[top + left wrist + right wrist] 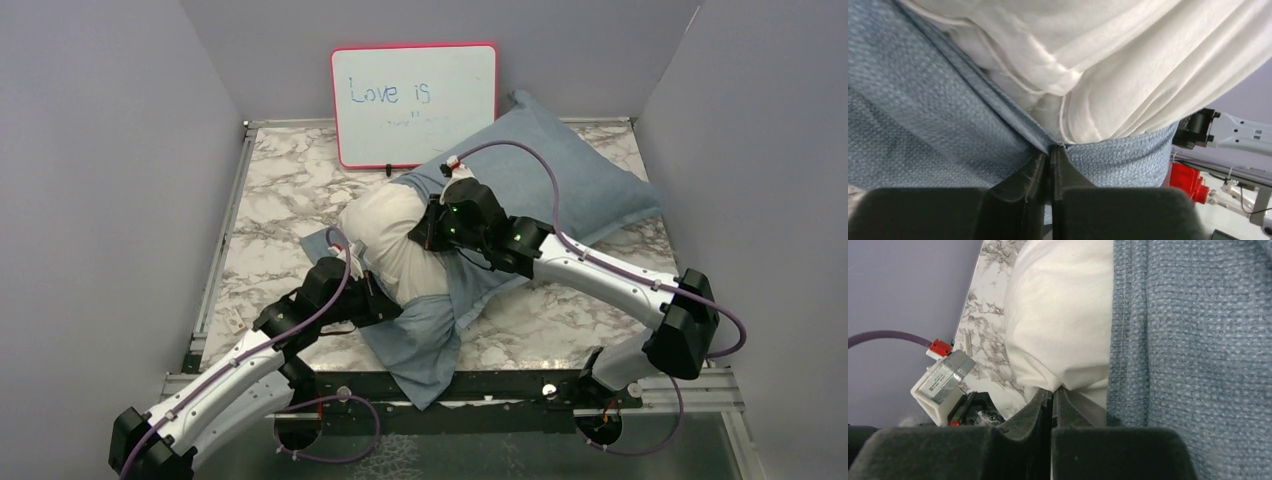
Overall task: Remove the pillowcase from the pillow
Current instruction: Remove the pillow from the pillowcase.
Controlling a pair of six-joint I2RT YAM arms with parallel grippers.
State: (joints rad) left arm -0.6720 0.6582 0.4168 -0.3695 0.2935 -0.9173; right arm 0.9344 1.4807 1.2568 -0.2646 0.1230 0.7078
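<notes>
We see the left gripper pinched tight on the pillowcase hem (blue-grey weave), the right gripper clamped on the pillow.

Pillow: far part hidden inside pillowcase; only one white end showed. Whiteboard: smaller second line of writing too faint to read. Left arm: elbow cut off by top view's bottom edge. Pillowcase: cropped in both wrist views.
</notes>
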